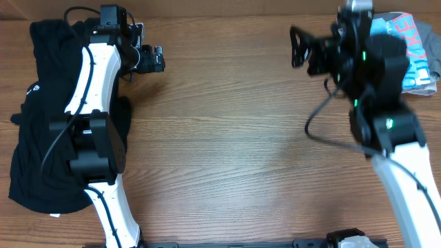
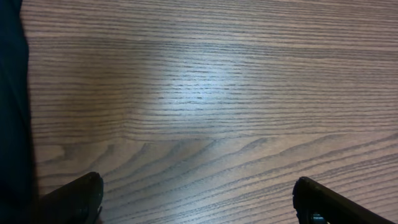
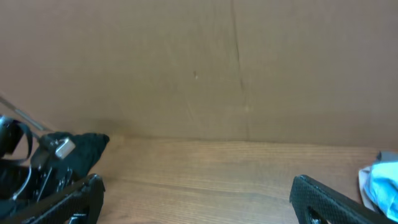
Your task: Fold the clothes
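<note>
A pile of black clothing lies at the left side of the table, partly under my left arm. A folded grey and light-blue garment with pink lettering sits at the far right corner. My left gripper is open and empty above bare wood just right of the black pile, whose edge shows in the left wrist view. My right gripper is open and empty, raised left of the folded garment. In the right wrist view the fingers frame bare wood, with the blue garment at the right edge.
A brown cardboard wall stands along the table's far edge. The wooden table stretches between the arms. A black cable loops beside the right arm. A white object sits at the front edge.
</note>
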